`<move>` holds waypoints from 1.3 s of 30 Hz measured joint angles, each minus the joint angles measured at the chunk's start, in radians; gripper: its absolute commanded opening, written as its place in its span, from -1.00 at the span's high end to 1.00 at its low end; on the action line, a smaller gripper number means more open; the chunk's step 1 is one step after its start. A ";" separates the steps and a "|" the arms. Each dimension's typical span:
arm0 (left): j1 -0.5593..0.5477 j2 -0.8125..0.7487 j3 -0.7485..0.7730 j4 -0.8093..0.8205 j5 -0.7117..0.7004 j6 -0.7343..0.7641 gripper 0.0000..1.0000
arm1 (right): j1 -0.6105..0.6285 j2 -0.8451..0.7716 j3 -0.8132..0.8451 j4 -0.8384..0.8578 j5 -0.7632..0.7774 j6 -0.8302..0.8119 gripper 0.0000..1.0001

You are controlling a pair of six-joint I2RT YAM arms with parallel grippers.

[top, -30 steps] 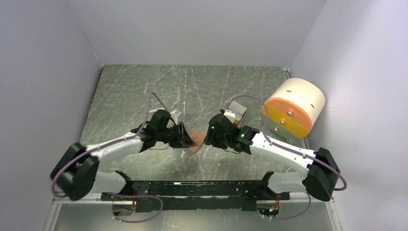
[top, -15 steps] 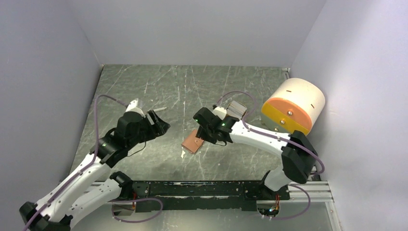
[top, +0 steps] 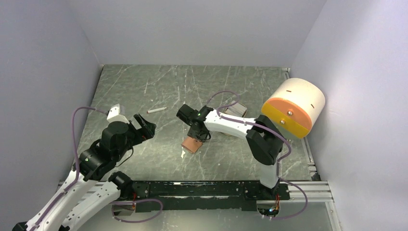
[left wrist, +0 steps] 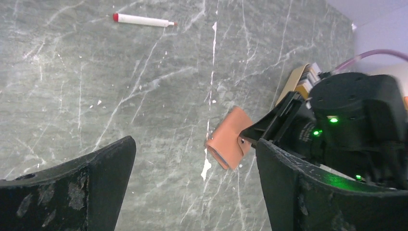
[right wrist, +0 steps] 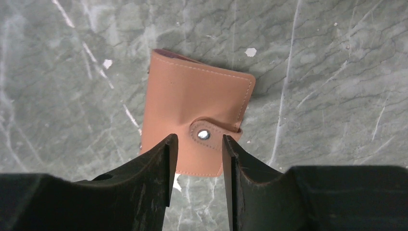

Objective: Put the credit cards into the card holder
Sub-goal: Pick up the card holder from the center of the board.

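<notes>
Right gripper (right wrist: 198, 140), narrowly parted, straddles snap tab (right wrist: 207, 134) of closed card holder (right wrist: 192, 96); left gripper (left wrist: 195, 143) gapes empty. Next, likely: pinch tab, unsnap holder

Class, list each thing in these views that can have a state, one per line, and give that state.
Reddish-brown leather card holder: folded shut, snap tab down, lying flat.
Left tool: open, empty.
Right tool: narrowly open, over the snap tab.
White stick with red end: lying flat.
Cream-and-orange cylinder: on its side.
</notes>
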 measured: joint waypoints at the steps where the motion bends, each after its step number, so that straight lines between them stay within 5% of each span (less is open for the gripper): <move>1: 0.000 -0.013 0.000 -0.001 -0.007 0.001 -0.99 | 0.000 0.016 0.008 -0.008 -0.001 0.008 0.15; 12: -0.018 -0.076 -0.024 -0.002 -0.054 0.003 -0.99 | 0.000 0.105 0.042 -0.074 -0.004 0.061 0.21; 26: -0.063 -0.025 -0.041 -0.004 -0.080 -0.029 -0.85 | 0.010 0.034 -0.050 0.036 0.032 -0.053 1.00; 32: -0.063 0.080 -0.115 0.064 0.048 -0.059 -0.63 | 0.010 -0.058 -0.164 0.145 0.042 -0.163 1.00; 39: -0.063 0.259 -0.188 0.206 0.298 -0.101 -0.63 | 0.010 -0.241 -0.339 0.345 -0.001 -0.346 1.00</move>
